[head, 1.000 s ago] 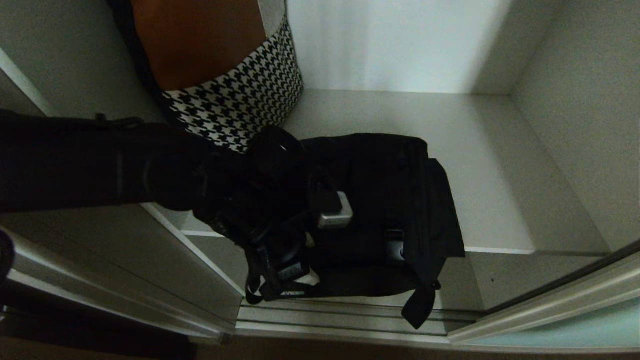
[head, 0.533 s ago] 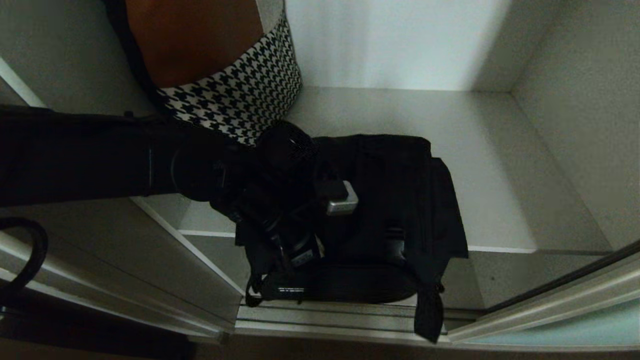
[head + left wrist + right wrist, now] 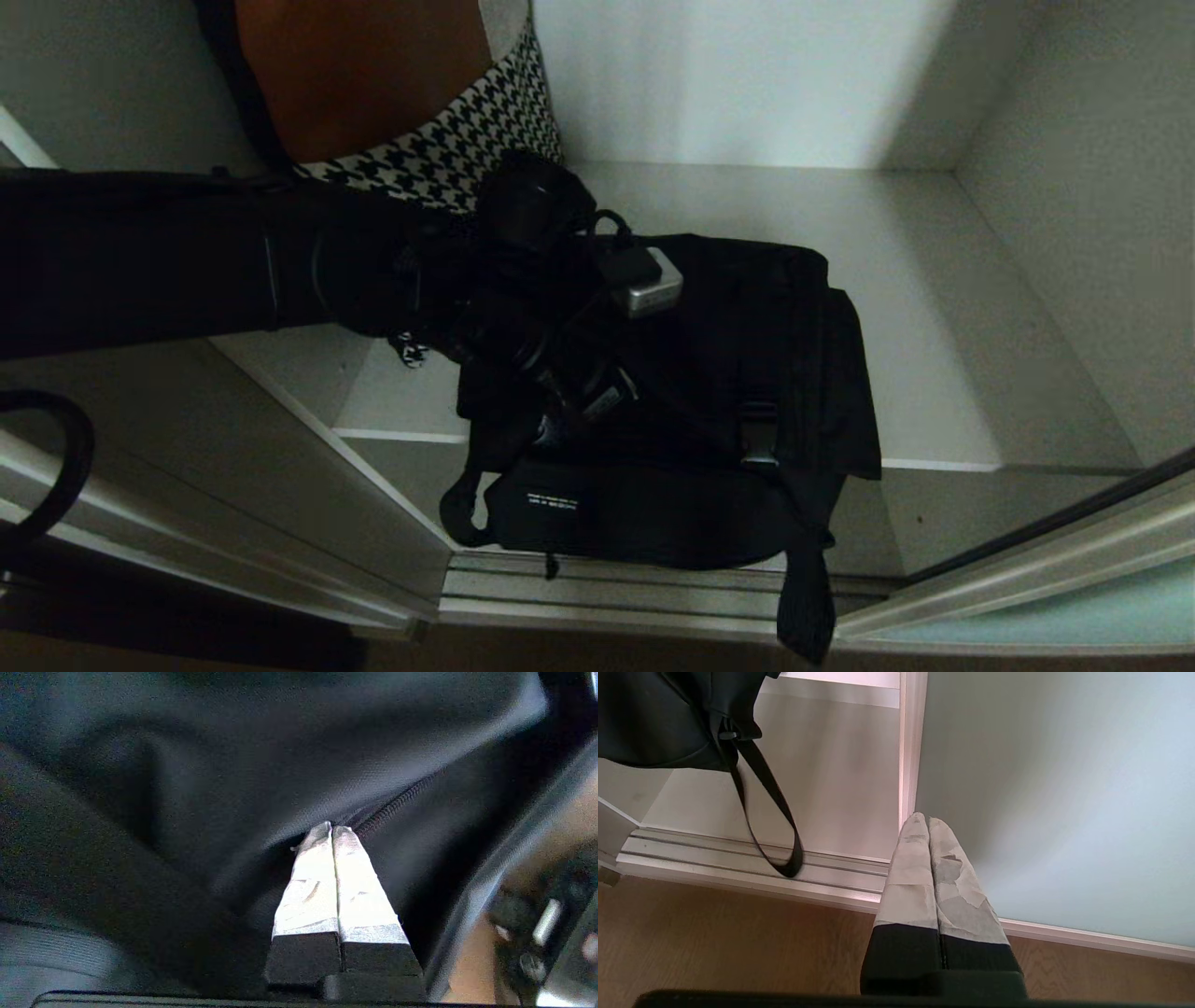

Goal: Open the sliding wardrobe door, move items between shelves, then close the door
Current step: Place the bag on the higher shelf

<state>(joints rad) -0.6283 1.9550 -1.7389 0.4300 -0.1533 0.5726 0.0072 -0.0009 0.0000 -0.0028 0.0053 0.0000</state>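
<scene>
One step is done: the door [image 3: 1055,788] is slid open. The bag [image 3: 709,392] is pinched by the left gripper [image 3: 332,828]; re-shelving and closing remain.

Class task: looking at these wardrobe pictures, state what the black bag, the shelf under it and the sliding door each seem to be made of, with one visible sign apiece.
Black bag: apparently woven synthetic fabric, matt; fine weave, a zip, and it sags.
Shelf: probably laminate board, smooth pale grey; flat face, straight front edge.
Sliding door: seemingly frosted glass, pale blue-green, even and cloudy, in a thin silvery, likely metal, frame.
</scene>
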